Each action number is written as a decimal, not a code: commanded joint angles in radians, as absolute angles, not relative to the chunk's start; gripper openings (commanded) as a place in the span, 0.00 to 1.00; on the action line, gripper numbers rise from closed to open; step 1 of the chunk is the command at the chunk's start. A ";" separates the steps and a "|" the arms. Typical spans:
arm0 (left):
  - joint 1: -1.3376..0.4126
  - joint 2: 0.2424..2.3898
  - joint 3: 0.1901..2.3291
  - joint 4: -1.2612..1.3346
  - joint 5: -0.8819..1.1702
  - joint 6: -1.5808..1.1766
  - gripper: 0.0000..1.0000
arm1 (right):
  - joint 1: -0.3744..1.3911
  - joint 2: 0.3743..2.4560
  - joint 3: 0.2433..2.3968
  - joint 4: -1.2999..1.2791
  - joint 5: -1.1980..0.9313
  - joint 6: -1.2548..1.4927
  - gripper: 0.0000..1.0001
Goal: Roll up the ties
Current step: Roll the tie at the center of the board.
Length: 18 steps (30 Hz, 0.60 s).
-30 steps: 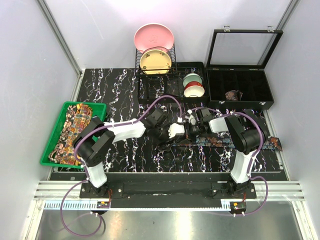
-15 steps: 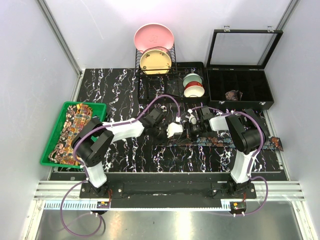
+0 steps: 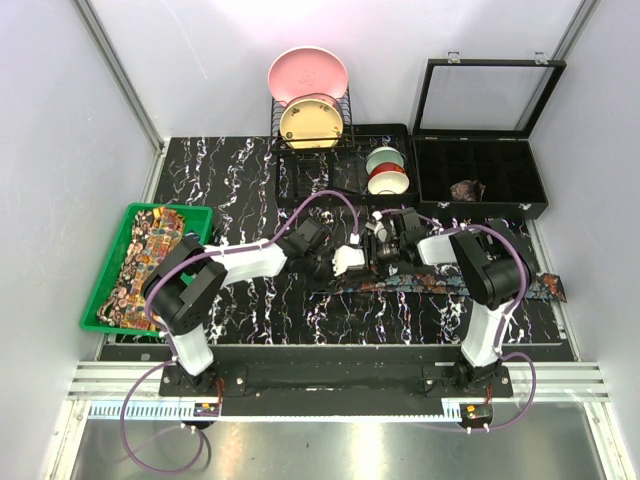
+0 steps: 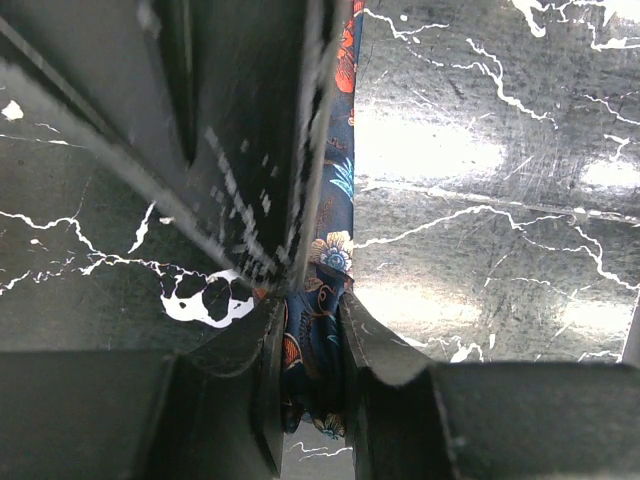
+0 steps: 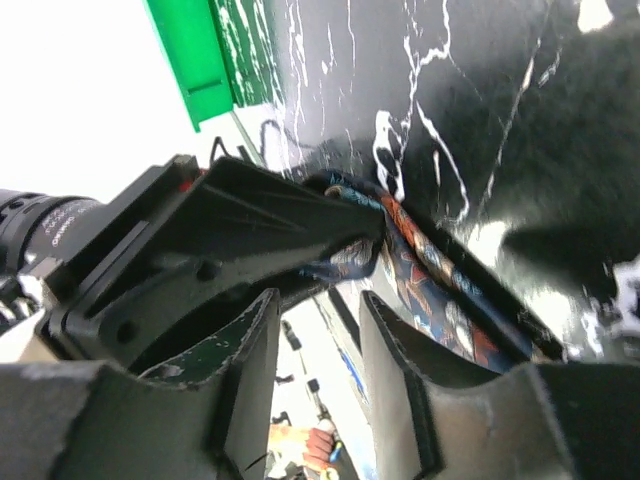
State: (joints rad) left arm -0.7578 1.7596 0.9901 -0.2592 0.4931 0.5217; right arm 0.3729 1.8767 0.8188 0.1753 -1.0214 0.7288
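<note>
A dark blue-brown tie [image 3: 450, 283] with reddish motifs lies stretched across the marble table, from the middle to the right edge. My left gripper [image 3: 356, 259] is shut on its left end, and the fabric shows pinched between the jaws in the left wrist view [image 4: 312, 340]. My right gripper [image 3: 379, 247] hovers close beside it, jaws slightly apart with nothing between them [image 5: 320, 325]. The tie [image 5: 440, 290] hangs just beyond its fingertips. Yellow-orange paisley ties [image 3: 150, 260] lie in a green tray [image 3: 98, 295] at the left. A small brownish rolled tie [image 3: 465, 189] sits in the black box.
The open black compartment box [image 3: 480, 209] stands at the back right. A dish rack with a pink plate [image 3: 307, 75] and a yellow plate [image 3: 310, 122] stands at the back middle, with bowls [image 3: 386, 170] beside it. The green tray's corner [image 5: 190, 50] shows in the right wrist view.
My right gripper has moved away from the near edge and closer to the left gripper. The left gripper has shifted slightly, keeping hold of the tie's end.
</note>
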 commanded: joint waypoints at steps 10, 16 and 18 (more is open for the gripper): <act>-0.755 1.727 0.969 -0.180 0.499 0.489 0.24 | 0.423 1.976 0.848 0.331 -1.068 0.832 0.43; -0.755 1.729 0.968 -0.166 0.511 0.479 0.24 | 0.433 1.976 0.844 0.367 -1.089 0.856 0.39; -0.753 1.729 0.966 -0.166 0.517 0.479 0.24 | 0.433 1.970 0.835 0.377 -1.104 0.857 0.40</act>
